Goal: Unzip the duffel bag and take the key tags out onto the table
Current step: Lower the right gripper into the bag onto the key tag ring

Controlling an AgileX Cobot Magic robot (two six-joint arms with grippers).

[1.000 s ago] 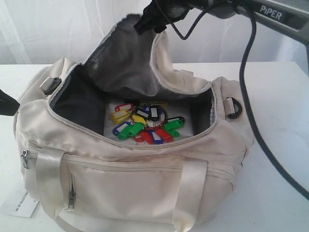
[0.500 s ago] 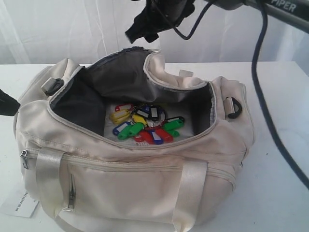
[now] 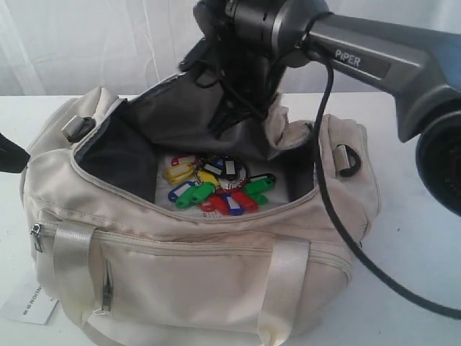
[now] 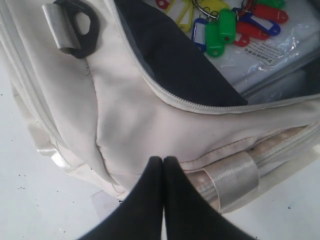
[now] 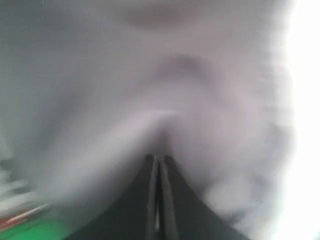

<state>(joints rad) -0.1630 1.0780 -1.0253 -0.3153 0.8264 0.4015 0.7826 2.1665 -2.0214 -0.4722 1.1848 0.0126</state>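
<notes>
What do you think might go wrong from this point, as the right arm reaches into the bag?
The grey-lined flap sags beside the key tags, so the shut right gripper may snag fabric instead. The arm's black cable drapes over the rim of the duffel bag near a D-ring and could catch.

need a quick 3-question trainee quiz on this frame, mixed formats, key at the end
1. True or false: the main zip of the duffel bag is open.
2. The key tags are: A) on top of the bag, B) inside it, C) held by an end effector.
3. In the left wrist view, is the left end effector open or shut?
Key: 1 true; 2 B; 3 shut.
</notes>
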